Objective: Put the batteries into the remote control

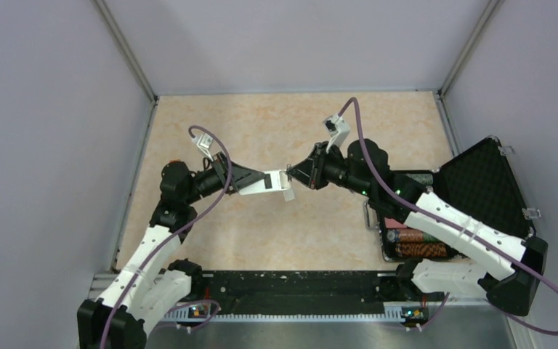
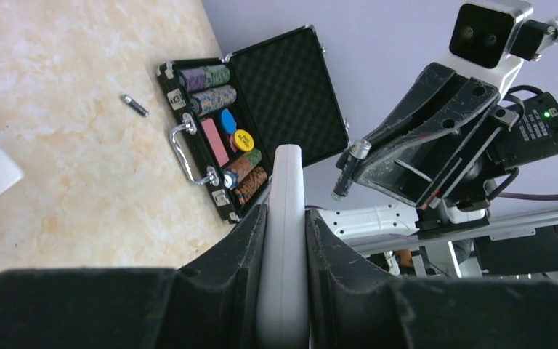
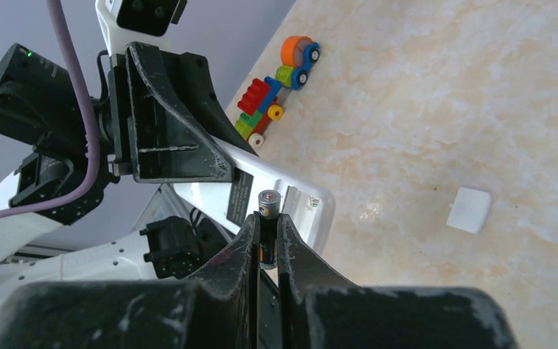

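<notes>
Left of the open case (image 1: 479, 182), the far half of the table (image 1: 276, 120) lies bare and passable; near the case's handle lies a loose battery (image 2: 134, 105); farther left, a white cover (image 3: 469, 209) lies flat; over it the left gripper (image 1: 258, 182), clamping the remote control (image 1: 269, 182), meets the right gripper (image 1: 296, 174), pinching a held battery (image 3: 268, 211), barring mid-table; farthest from the case, a toy train (image 3: 280, 76) lines the left edge.

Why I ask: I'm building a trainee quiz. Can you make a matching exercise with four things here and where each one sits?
Things:
1 remote
2 chip rolls
3 toy train
4 loose battery

Places:
A lying on the table near the case
B clamped in the left gripper
C inside the open case
D at the table's edge by the wall

Pairs: 1-B, 2-C, 3-D, 4-A
</notes>
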Robot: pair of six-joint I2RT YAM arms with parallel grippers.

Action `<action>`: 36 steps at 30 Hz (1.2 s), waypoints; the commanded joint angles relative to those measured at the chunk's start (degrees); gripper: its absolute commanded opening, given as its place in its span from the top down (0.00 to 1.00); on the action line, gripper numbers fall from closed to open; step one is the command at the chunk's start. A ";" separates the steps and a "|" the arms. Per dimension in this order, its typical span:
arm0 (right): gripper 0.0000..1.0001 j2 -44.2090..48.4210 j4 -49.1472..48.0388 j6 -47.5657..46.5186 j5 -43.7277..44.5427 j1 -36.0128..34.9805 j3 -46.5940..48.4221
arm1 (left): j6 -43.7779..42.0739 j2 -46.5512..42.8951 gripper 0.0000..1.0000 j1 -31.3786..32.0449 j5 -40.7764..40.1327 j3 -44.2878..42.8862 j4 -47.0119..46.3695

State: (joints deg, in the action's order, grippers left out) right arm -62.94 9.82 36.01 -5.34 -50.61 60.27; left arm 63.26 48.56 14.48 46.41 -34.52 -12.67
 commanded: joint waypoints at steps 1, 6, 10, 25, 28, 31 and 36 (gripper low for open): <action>0.98 -1.63 -0.27 1.37 7.50 -3.72 5.38 | 6.28 -3.14 1.00 1.25 -6.18 3.60 -15.62; 0.98 -4.52 1.47 -1.01 12.50 -7.07 9.25 | 8.78 -5.84 1.00 1.51 -9.81 6.12 -20.31; 0.98 -6.95 2.54 -2.99 15.33 -8.44 12.31 | 11.72 -6.36 1.00 1.52 -10.53 6.83 -22.99; 0.97 -12.40 11.52 -10.18 17.27 -8.55 22.81 | 19.62 -3.13 1.00 1.52 -11.19 11.06 -35.91; 0.97 -13.53 13.31 -10.84 16.58 -8.64 24.10 | 21.34 -1.49 1.00 1.47 -11.19 11.91 -40.54; 0.97 -14.37 14.60 -11.74 17.11 -9.02 25.01 | 22.17 -0.13 1.00 1.52 -11.17 12.37 -43.13; 0.97 -15.51 17.01 -13.79 18.40 -9.45 26.65 | 22.18 1.12 1.00 1.52 -11.23 12.37 -44.46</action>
State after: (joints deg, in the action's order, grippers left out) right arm -77.65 23.79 24.95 12.36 -58.81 83.57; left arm 84.16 49.60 15.86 36.01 -21.89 -48.10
